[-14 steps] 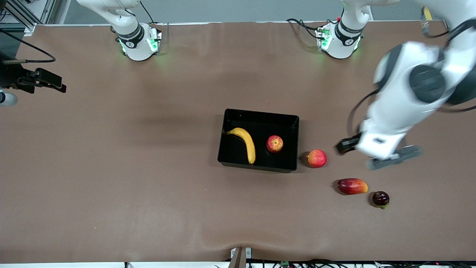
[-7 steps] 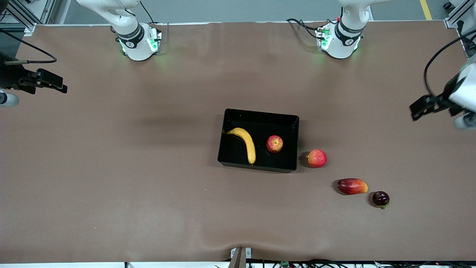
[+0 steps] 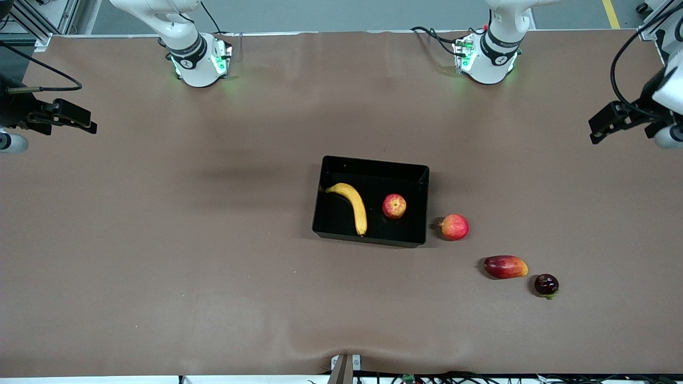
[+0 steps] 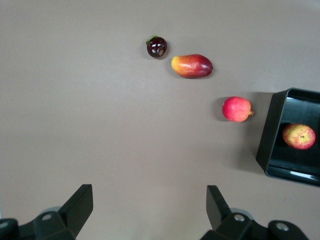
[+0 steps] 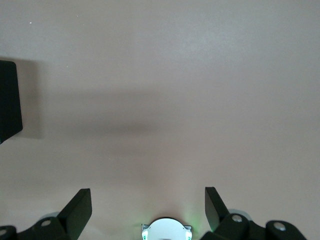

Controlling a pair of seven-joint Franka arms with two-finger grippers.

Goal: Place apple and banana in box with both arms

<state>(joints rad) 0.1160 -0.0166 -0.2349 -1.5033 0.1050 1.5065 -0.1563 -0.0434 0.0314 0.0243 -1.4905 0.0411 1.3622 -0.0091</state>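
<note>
The black box (image 3: 373, 162) stands mid-table. In it lie the yellow banana (image 3: 353, 206) and, beside it toward the left arm's end, the red apple (image 3: 394, 206). The left wrist view shows that apple (image 4: 299, 136) inside the box's (image 4: 273, 131) corner. My left gripper (image 3: 664, 114) hangs over the table's edge at the left arm's end, open (image 4: 150, 189) and empty. Over the right arm's end my right gripper (image 3: 10, 125) waits, open (image 5: 148, 191) with nothing between its fingers. A corner of the box (image 5: 9, 100) shows in the right wrist view.
A pinkish-red round fruit (image 3: 454, 226) sits just outside the box toward the left arm's end. Nearer the front camera lie a red-and-yellow mango (image 3: 505, 266) and a small dark fruit (image 3: 546, 285). The arm bases (image 3: 198, 61) stand along the table's edge farthest from the camera.
The left arm swung from over the table beside the pinkish-red fruit out to the table's edge at its own end. The right arm and the fruits stayed put.
</note>
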